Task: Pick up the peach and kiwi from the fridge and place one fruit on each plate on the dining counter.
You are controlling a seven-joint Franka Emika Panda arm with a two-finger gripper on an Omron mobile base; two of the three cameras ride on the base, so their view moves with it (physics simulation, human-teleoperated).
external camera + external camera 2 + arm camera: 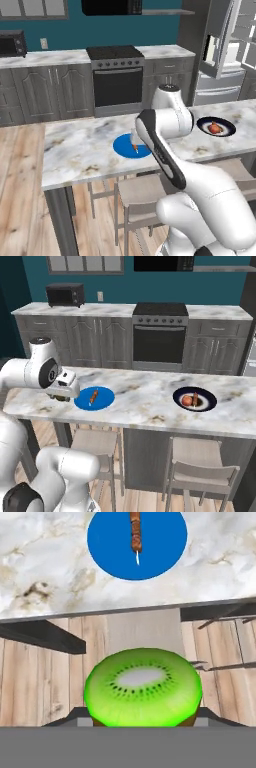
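A: What does the gripper (142, 724) hold?

B: It is closed on the kiwi (143, 687), cut face up.

A: Where is the blue plate (165, 542)?

B: Straight ahead of the gripper, on the dining counter (45, 567), past the near edge. A thin brown stick already lies on it.

The bench (145, 401) is bare marble between the blue plate (102, 401) and the black plate (207, 402), which lie well apart. A thin orange-brown stick (93, 396) lies across the blue plate, leaving blue free on both sides. The black plate carries the peach (187, 400) and a second brown item. Stools (195, 468) stand under the bench's near edge
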